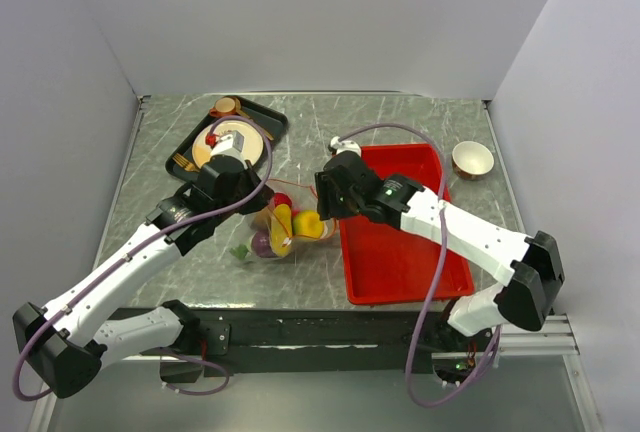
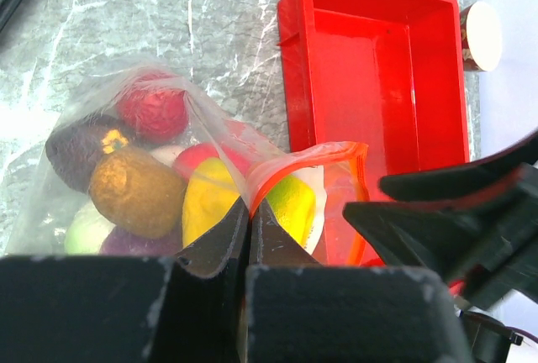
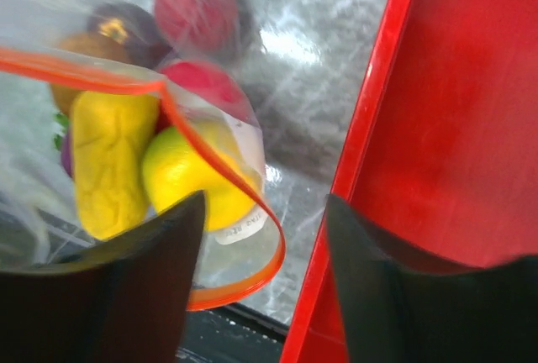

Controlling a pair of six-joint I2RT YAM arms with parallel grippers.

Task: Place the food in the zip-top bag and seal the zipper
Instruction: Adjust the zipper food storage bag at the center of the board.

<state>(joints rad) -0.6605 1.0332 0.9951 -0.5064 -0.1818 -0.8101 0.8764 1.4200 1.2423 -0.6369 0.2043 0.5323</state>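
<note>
Top external — left arm (image 1: 130, 272) runs from its base at lower left diagonally up and right over the marbled table (image 1: 330, 122); left gripper (image 1: 255, 202) is raised high above the table at the left end of the zip-top bag (image 1: 258, 242); right arm (image 1: 470, 232) stretches from lower right toward the centre, crossing above the red tray (image 1: 400, 252); right gripper (image 1: 322, 210) is at the bag's right end; the bag lies on the table between the two grippers, just left of the tray, with the food (image 1: 283, 224) inside it; a black tray (image 1: 265, 117) carrying a plate (image 1: 232, 144) lies behind the left gripper; a small bowl (image 1: 472, 159) is at far right. Left wrist — jaws pressed together with no gap, pinching the bag's edge where the zipper (image 2: 311, 157) runs down to the fingertips; the mouth gapes to the right of the pinch; a red piece (image 2: 151, 109), brown piece (image 2: 134, 191), yellow piece (image 2: 206, 207) and dark purple piece (image 2: 71, 149) show through the plastic; the right gripper's black fingers hover just beside the mouth. Right wrist — fingers (image 3: 143, 287) spread wide, nothing clamped; the zipper curves across the gap close to the left finger, contact cannot be told; the tray's wall is just to the right.
</note>
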